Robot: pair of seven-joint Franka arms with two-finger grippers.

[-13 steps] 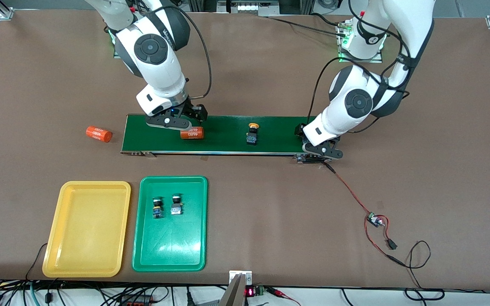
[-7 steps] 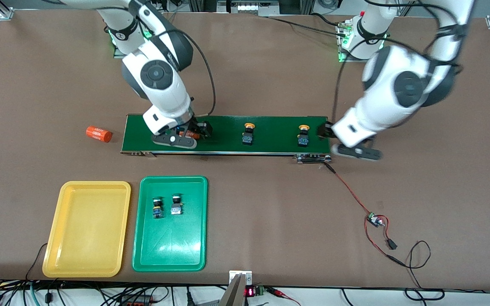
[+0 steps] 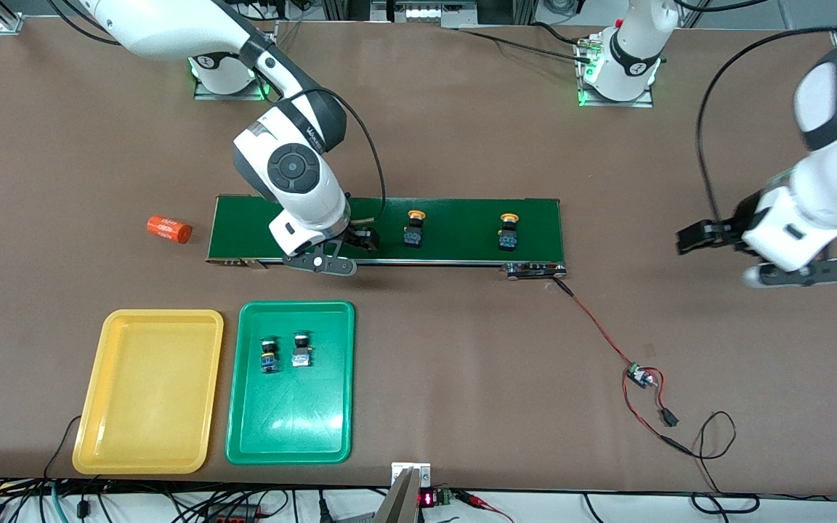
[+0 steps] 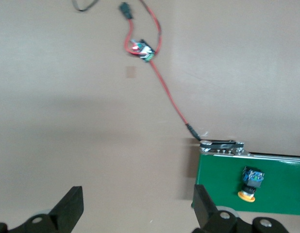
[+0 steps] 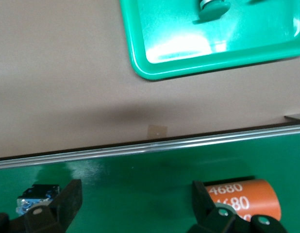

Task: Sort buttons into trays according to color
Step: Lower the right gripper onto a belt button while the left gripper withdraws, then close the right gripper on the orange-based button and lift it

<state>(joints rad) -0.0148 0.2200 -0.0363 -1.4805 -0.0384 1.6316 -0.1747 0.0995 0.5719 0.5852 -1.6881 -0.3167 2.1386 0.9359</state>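
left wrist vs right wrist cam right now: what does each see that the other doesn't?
Left wrist only: red wire with its small board, the belt's end bracket, and a yellow button near that end. The open left gripper hangs over bare table.

Right wrist only: green tray corner and an orange cylinder by the open right gripper.

Both: the belt and brown table.

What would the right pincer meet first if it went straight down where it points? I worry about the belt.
Probably the conveyor belt: the open right pincer points at bare green belt, with the orange cylinder beside one finger. Depth is unclear.
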